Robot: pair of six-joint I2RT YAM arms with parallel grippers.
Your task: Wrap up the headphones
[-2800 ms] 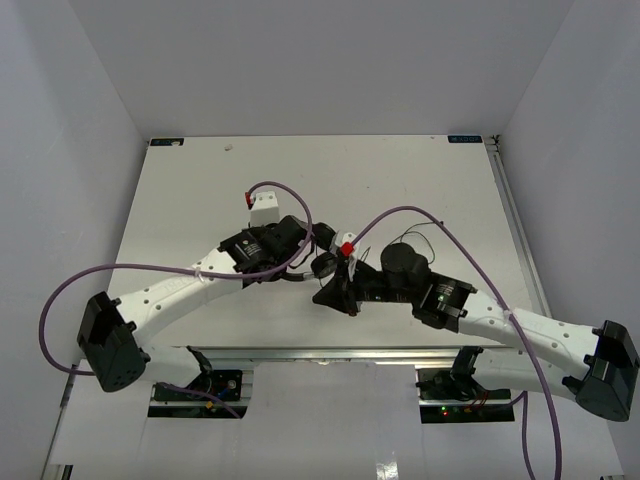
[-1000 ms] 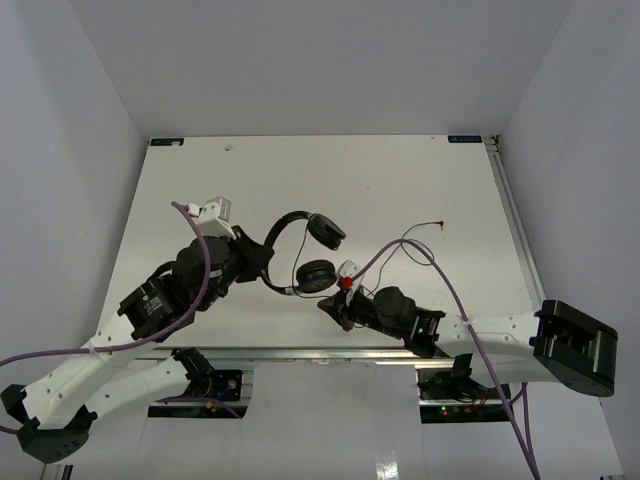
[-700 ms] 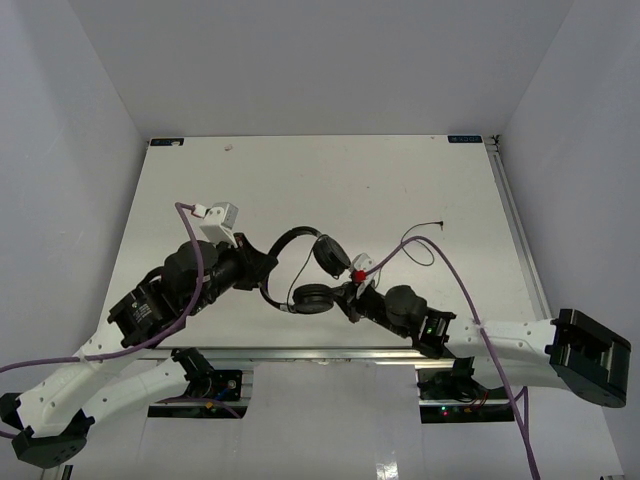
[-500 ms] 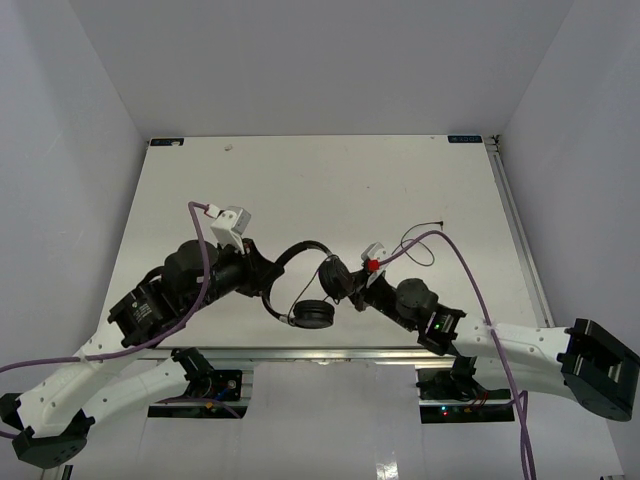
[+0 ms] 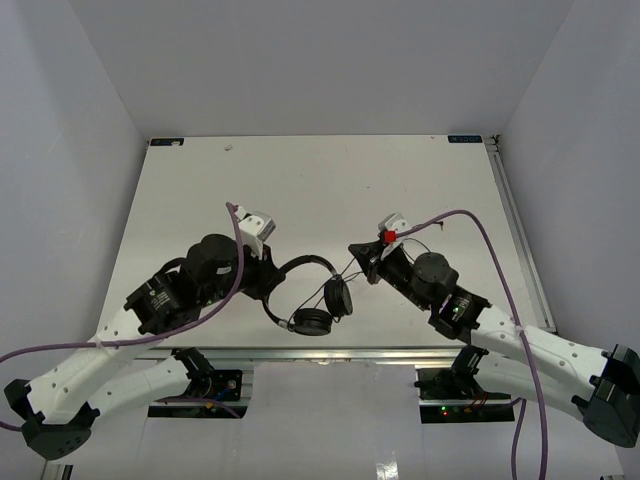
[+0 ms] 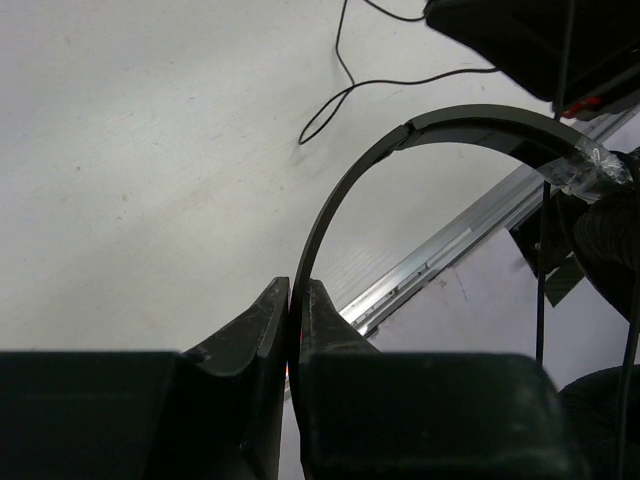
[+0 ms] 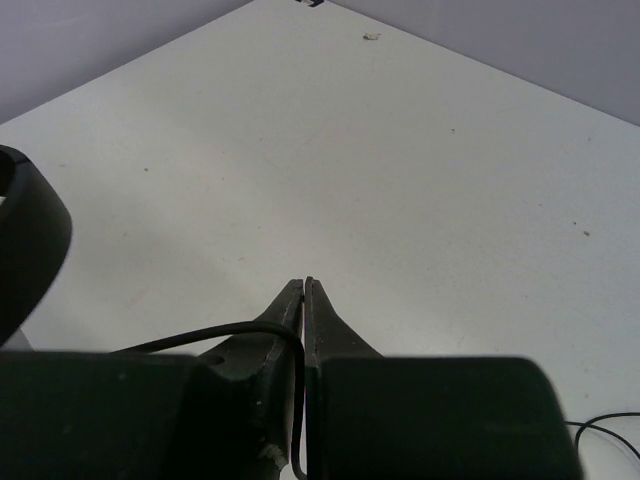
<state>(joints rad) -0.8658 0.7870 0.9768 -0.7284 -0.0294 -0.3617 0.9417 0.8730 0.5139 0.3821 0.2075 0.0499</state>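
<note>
The left arm has swung slightly toward the middle of the white table [image 5: 300, 180] over the last second. The left gripper [image 5: 268, 282] has carried the black on-ear headphones with a thin arched headband and two round padded earcups [image 5: 312, 322] nearer the table's front edge. The right gripper [image 5: 361, 256] has pulled away from the earcups, back and to the right, drawing the thin dark cord [image 7: 215, 334] out behind it.

The headphones now hang between the two grippers, with the headband arching from the left jaws and both earcups low on the near side. The rest of the cord lies slack on the table beyond the right arm.

The likeliest failure is the cord sliding out of the right jaws, since it is thin and enters them from one side. A hard pull could also twist the headband, which is pinched only near the jaw tips. That would swing the earcups and spoil the winding.

The left jaws are clamped on the headband [image 6: 440, 122]. The right jaws are pressed together with the cord caught between them.
</note>
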